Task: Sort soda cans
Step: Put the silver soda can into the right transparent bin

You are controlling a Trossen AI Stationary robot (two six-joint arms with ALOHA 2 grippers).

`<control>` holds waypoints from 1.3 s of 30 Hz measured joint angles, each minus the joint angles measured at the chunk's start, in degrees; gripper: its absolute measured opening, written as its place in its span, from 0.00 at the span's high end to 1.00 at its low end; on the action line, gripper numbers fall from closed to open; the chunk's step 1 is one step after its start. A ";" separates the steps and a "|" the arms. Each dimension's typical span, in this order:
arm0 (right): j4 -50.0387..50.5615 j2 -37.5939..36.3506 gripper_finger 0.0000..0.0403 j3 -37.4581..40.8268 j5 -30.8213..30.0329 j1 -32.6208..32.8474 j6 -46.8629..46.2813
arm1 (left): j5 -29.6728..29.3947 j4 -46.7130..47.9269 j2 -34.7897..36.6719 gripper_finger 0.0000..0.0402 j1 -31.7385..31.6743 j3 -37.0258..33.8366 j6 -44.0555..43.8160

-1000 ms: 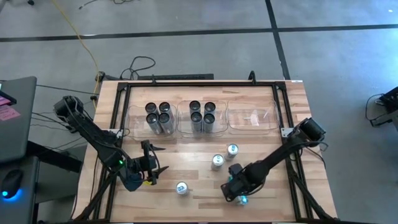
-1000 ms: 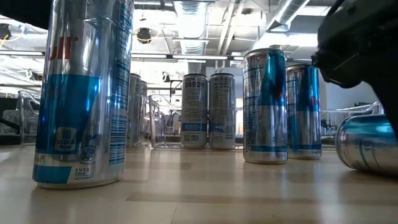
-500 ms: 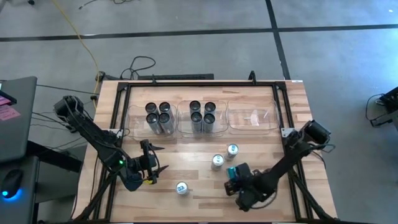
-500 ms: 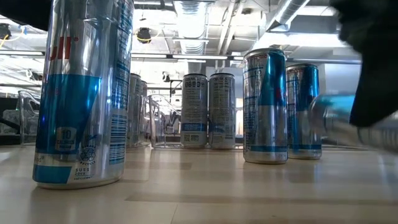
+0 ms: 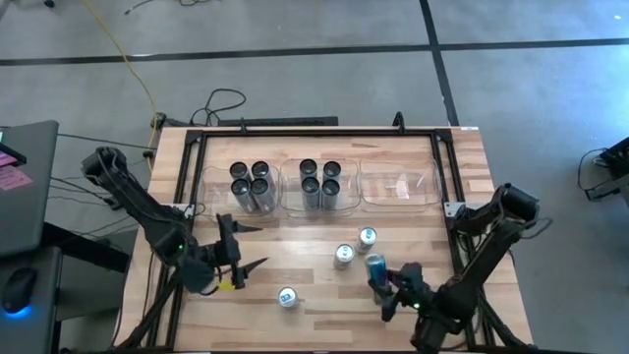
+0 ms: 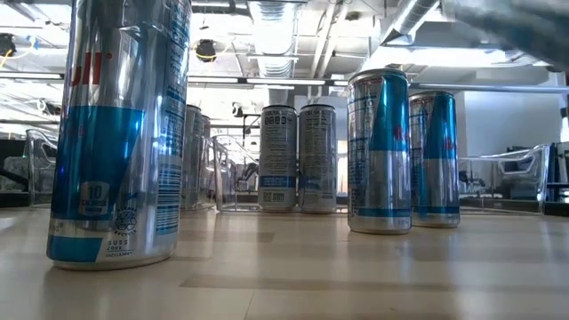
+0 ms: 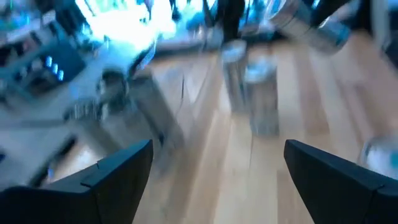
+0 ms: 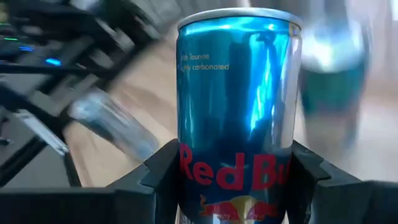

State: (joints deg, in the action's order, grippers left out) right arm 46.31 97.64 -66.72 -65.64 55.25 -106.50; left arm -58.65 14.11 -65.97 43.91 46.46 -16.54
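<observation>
My right gripper (image 5: 385, 283) is shut on a blue-and-silver soda can (image 8: 238, 93) and holds it in the air over the table's near right part; the low view shows that can only as a blur (image 6: 507, 20) at its upper edge. Three like cans stand upright on the wood (image 5: 368, 237) (image 5: 343, 256) (image 5: 287, 297). Dark-topped cans stand in the left bin (image 5: 249, 182) and the middle bin (image 5: 319, 180). My left gripper (image 5: 242, 248) hangs open above the table's near left part with nothing between its fingers. My right gripper pinches the can's round side wall (image 8: 186, 168), about midway down at the red lettering, between its two fingers (image 8: 158, 174). The fingers lie across the can. The can is lifted clear of the table and, in the high view, tilted (image 5: 376, 268).
A third clear bin (image 5: 399, 187) at the far right holds no cans. A black frame (image 5: 314, 134) runs round the table's far and side edges. Bare wood lies between the bins and the standing cans.
My right gripper has risen and swung toward the two standing cans while its wrist turned. The can that lay on its side near the front edge has gone up with it, clear of the table and above the low view. My left gripper has risen slightly.
</observation>
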 joint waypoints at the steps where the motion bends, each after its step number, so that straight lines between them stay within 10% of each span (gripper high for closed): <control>1: -0.38 -0.59 0.49 -0.04 -3.27 0.03 3.77 | 1.26 -3.77 0.76 0.11 -0.79 0.01 4.15; 8: 2.06 -8.38 0.49 -0.11 -23.06 -3.86 27.29 | 15.40 -24.38 3.62 0.11 -9.35 0.04 23.40; 21: -12.91 -11.84 0.48 -0.15 -23.16 -11.78 56.93 | 41.99 -39.54 -3.20 0.11 -26.14 0.02 26.62; 39: -55.49 -10.20 0.48 -0.15 18.00 -19.84 112.68 | 53.79 -51.85 -10.03 0.11 -27.27 1.12 31.62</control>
State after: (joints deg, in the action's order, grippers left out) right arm -9.18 87.44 -66.87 -47.64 35.41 6.18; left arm -4.87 -37.74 -76.00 16.64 47.57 15.08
